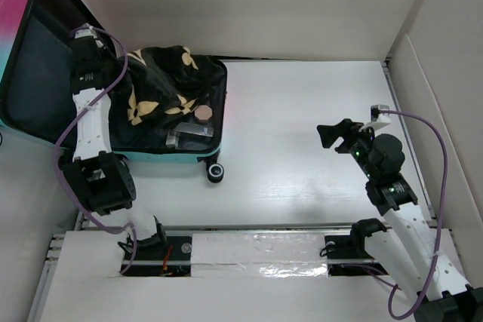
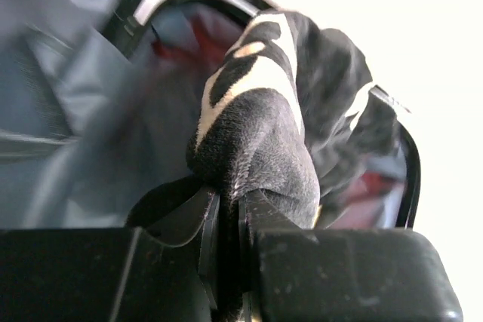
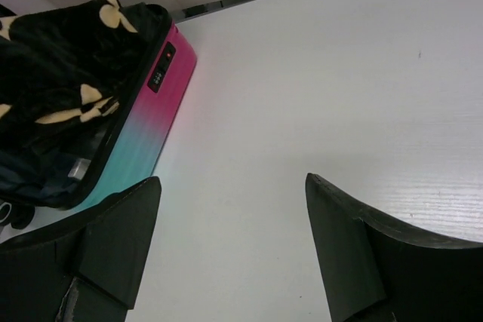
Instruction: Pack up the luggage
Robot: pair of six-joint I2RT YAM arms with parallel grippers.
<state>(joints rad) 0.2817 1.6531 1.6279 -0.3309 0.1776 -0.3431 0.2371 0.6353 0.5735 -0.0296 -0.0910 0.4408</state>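
The luggage (image 1: 45,73) lies open at the table's far left, with its pink-to-teal lid propped up and grey lining showing. A black plush cloth with cream flower print (image 1: 162,81) is bunched in the base half. My left gripper (image 1: 106,62) reaches in over the lid side and is shut on a fold of that cloth. In the left wrist view the jaws (image 2: 229,197) pinch the dark fleece (image 2: 260,141) in front of the lining (image 2: 68,111). My right gripper (image 1: 332,137) hovers open over bare table at the right. Between its fingers (image 3: 232,180) is nothing, and the suitcase shell (image 3: 151,126) lies far off to its left.
A small round jar with a pinkish lid (image 1: 204,113) and clear packets (image 1: 185,135) lie in the base beside the cloth. A black-and-white wheel (image 1: 217,173) sticks out at the near corner. White walls enclose the table; a foil-covered rail (image 1: 256,254) runs along the near edge.
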